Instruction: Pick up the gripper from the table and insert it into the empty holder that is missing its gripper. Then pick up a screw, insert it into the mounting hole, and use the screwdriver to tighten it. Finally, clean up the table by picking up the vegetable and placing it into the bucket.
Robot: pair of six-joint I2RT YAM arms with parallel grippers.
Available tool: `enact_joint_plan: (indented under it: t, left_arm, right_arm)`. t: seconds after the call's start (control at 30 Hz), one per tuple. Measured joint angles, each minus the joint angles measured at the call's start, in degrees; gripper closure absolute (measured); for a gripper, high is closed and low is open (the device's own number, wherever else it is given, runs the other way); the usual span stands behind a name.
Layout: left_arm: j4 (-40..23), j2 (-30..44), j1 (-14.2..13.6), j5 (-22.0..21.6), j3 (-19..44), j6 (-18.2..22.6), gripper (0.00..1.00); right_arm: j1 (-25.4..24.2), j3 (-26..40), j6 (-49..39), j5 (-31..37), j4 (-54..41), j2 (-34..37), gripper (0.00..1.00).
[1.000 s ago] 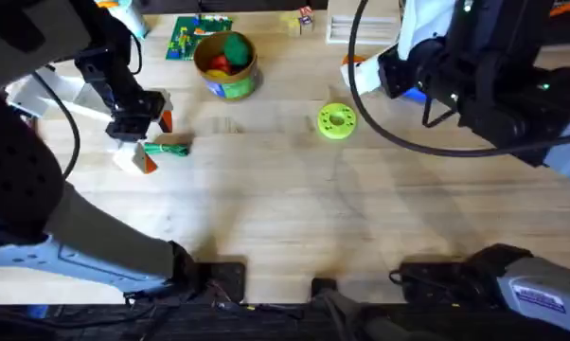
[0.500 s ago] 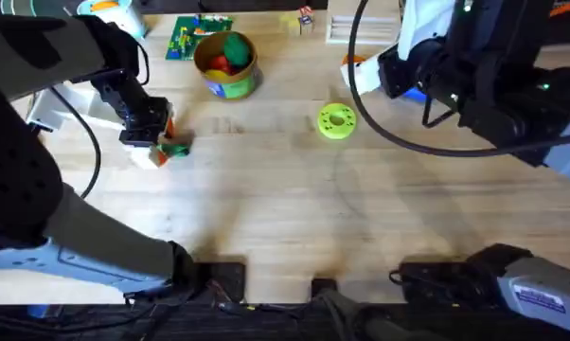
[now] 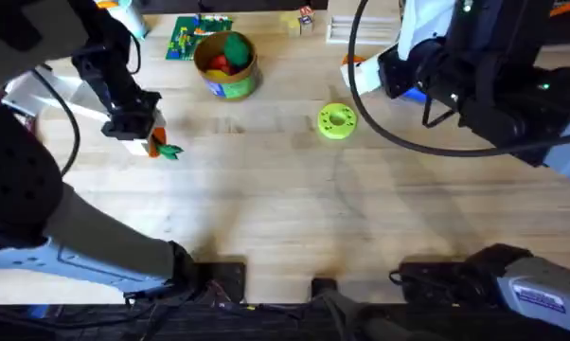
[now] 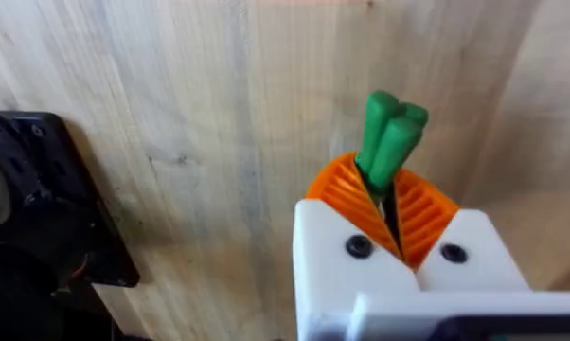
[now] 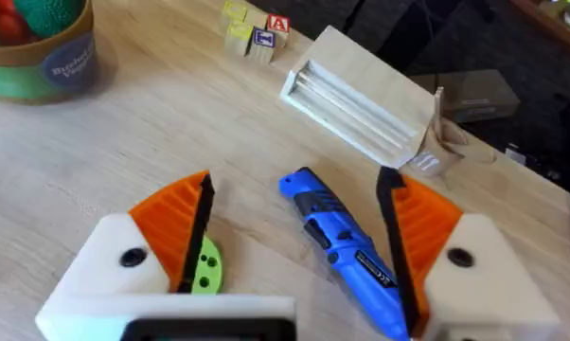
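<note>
- Currently the left gripper (image 4: 391, 213) is sitting over the far-left part of the table (image 3: 285, 208), its orange pads (image 4: 347, 194) pressing together on the vegetable (image 4: 389, 137).
- Vegetable's green end is sticking out beyond the fingertips in the left wrist view; from overhead, the vegetable (image 3: 169, 150) is showing just at the near-right side of that gripper (image 3: 145, 138).
- Whether the vegetable is touching the tabletop, cannot tell.
- Bucket (image 3: 226, 64) is standing farther back and to the right of the left gripper, well apart from it, with red and green items showing inside.
- Right gripper (image 5: 294, 237) is hovering at the far right with its fingers spread wide, gripping nothing.
- Screwdriver (image 5: 347, 248) is lying on the table between those spread fingers, blue handle slanting across the gap.
- Lime-green disc (image 3: 337, 121) is resting mid-table, between bucket and right arm.
- Wooden block (image 5: 361, 95) and small lettered cubes (image 5: 255, 28) are sitting beyond the screwdriver.
</note>
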Motion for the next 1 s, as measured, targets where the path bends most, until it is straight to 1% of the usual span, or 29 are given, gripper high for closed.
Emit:
enact_joint_plan:
  t: [0.07, 0.13, 0.2, 0.27, 0.33, 0.43, 0.53, 0.6, 0.67, 0.7, 0.77, 0.9, 0.97, 1.0]
  left_arm:
    - [-2.1, 0.0, -0.4, -0.9, 4.6, 1.7, 0.979]
    - [-3.3, 0.0, -1.2, -2.4, 9.6, 4.1, 0.979]
    - [-3.1, 0.0, -2.7, -3.6, 14.1, 7.5, 0.979]
    - [-2.8, 0.0, -4.8, -4.3, 18.3, 11.6, 0.980]
    - [-1.3, 0.0, -7.2, -4.4, 21.9, 16.2, 0.980]
    - [4.2, 0.0, -11.5, -3.1, 25.0, 24.1, 0.980]
    - [9.2, 0.0, -16.5, -1.2, 25.8, 31.8, 0.980]
    - [10.5, 0.0, -19.2, -0.4, 25.7, 35.2, 0.980]
    - [11.6, 0.0, -21.1, 0.2, 25.7, 37.5, 0.980]
    - [12.2, 0.0, -21.5, 0.4, 25.7, 38.1, 0.980]
    - [12.8, 0.0, -21.5, 0.6, 25.7, 38.4, 0.980]
    - [12.5, 0.0, -20.8, 0.6, 25.7, 38.3, 0.979]
    - [11.3, 0.1, -20.6, 0.6, 25.7, 37.7, 0.899]
    - [10.9, 0.2, -20.6, 0.6, 25.7, 37.4, 0.763]
  right_arm:
    - [0.0, 0.0, 0.0, 0.0, 0.0, 0.0, 0.011]
    - [0.0, 0.0, 0.0, 0.0, 0.0, 0.0, 0.010]
    - [0.0, 0.0, 0.0, 0.0, 0.0, 0.0, 0.010]
    - [0.0, 0.0, 0.0, 0.0, 0.0, 0.0, 0.010]
    - [0.0, 0.0, 0.0, 0.0, 0.0, 0.0, 0.011]
    - [0.0, 0.0, 0.0, 0.0, 0.0, 0.0, 0.010]
    - [0.0, 0.0, 0.0, 0.0, 0.0, 0.0, 0.010]
    - [0.0, 0.0, 0.0, 0.0, 0.0, 0.0, 0.010]
    - [0.0, 0.0, 0.0, 0.0, 0.0, 0.0, 0.010]
    - [0.0, 0.0, 0.0, 0.0, 0.0, 0.0, 0.009]
    - [0.0, 0.0, 0.0, 0.0, 0.0, 0.0, 0.009]
    - [0.0, 0.0, 0.0, 0.0, 0.0, 0.0, 0.009]
    - [0.0, 0.0, 0.0, 0.0, 0.0, 0.0, 0.009]
    - [0.0, 0.0, 0.0, 0.0, 0.0, 0.0, 0.009]
